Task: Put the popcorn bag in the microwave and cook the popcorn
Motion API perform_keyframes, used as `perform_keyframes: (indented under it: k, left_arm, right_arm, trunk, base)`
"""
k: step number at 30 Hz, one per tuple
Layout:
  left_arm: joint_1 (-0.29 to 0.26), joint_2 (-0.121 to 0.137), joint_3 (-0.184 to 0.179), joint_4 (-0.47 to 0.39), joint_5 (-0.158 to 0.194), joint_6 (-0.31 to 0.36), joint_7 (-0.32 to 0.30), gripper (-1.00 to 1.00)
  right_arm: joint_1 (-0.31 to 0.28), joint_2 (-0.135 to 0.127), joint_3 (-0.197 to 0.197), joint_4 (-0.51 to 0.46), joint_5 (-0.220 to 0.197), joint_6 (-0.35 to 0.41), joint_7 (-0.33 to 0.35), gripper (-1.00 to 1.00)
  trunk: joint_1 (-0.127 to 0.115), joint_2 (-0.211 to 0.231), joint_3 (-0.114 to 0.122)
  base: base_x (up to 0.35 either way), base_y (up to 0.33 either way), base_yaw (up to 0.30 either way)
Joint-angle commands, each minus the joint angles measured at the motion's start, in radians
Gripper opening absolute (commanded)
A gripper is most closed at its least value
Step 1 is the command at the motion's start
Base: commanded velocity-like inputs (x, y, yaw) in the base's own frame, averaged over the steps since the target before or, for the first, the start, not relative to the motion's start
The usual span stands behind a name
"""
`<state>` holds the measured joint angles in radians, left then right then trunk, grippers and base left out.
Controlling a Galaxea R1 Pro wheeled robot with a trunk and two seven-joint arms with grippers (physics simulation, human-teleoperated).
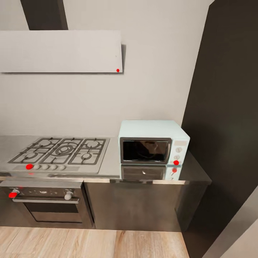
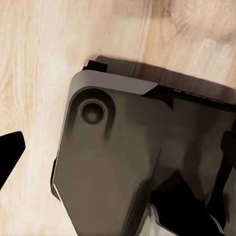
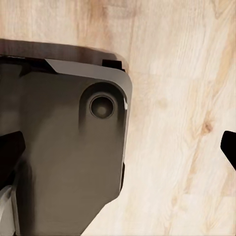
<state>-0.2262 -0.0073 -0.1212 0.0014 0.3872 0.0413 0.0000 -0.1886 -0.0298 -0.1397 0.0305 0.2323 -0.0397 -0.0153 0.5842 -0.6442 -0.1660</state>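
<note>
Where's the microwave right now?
In the head view the microwave sits on the countertop at its right end, just right of the gas hob, beside a tall dark cabinet.

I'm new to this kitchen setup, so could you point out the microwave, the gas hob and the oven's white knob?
microwave [image 1: 145,150]: head view, on its dark glass door.
gas hob [image 1: 62,150]: head view, on the middle burner grate.
oven's white knob [image 1: 68,196]: head view, on the knob's face, below the hob.

Head camera faces the microwave [image 1: 153,146] from above; both wrist cameras overlook the floor [image 2: 39,59].
</note>
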Motion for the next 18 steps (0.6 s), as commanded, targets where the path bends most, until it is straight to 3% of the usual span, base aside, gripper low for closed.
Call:
perform_keyframes:
  k: [1, 18]
  left_arm:
    - [-0.001, 0.0, -0.009, 0.0, 0.01, 0.003, 0.0, 1.0]
    - [-0.001, -0.006, -0.009, 0.0, 0.009, 0.003, 0.0, 1.0]
  right_arm:
    - [-0.002, 0.0, -0.008, 0.003, 0.011, -0.006, -0.002, 1.0]
    - [-0.002, 0.016, -0.004, 0.002, 0.023, -0.01, 0.001, 1.0]
  trunk:
    - [0.0, -0.001, -0.001]
    - [0.0, -0.001, -0.001]
  base:
    - [0.0, 0.0, 0.005]
    - [0.0, 0.0, 0.0]
